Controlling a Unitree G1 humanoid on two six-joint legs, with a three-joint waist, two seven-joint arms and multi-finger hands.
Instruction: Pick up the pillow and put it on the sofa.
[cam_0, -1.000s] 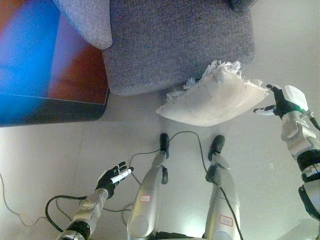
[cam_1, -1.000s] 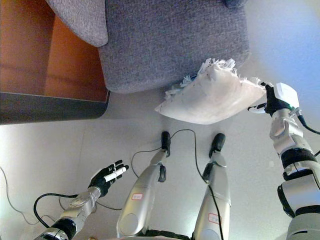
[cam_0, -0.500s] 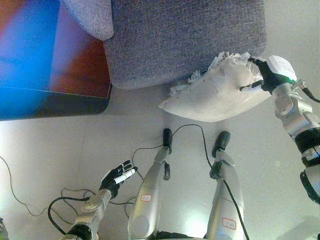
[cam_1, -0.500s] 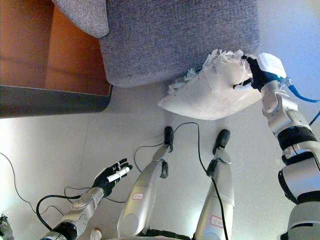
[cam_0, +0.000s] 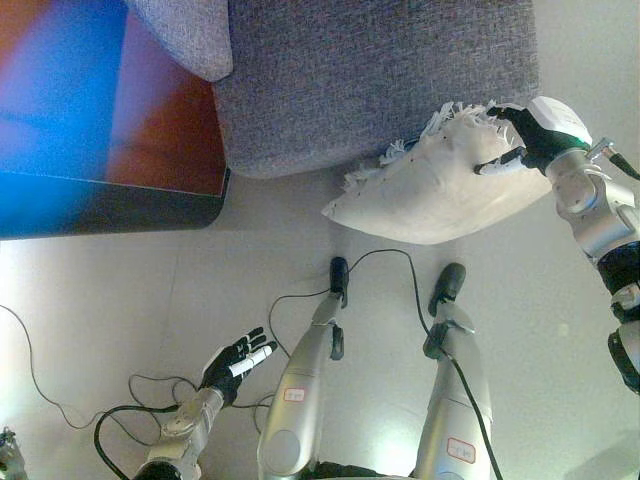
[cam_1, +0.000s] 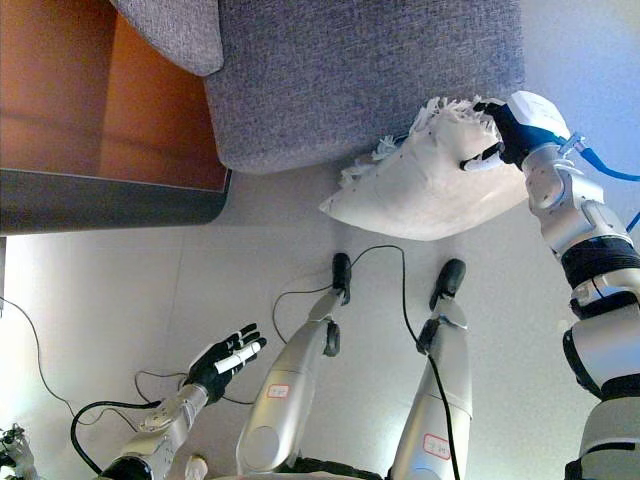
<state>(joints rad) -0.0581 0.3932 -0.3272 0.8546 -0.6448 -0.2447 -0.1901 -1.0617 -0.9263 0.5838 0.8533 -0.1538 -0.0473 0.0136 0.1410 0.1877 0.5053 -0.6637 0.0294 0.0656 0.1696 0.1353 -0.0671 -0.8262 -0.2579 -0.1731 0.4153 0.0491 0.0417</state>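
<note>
A cream pillow with a fringed edge lies on the floor against the front of the grey sofa; it also shows in the right eye view. My right hand is on the pillow's upper right corner, its fingers open over the fringed edge and not yet gripping it. My left hand is open with fingers spread, low at the left, far from the pillow and holding nothing.
A grey cushion rests on the sofa's left end. A brown cabinet with a dark edge stands to the left of the sofa. Pale floor stretches below.
My right hand has moved from beside the pillow's right end onto its upper right corner. The pillow has shifted slightly toward the sofa. The view has shifted a little.
</note>
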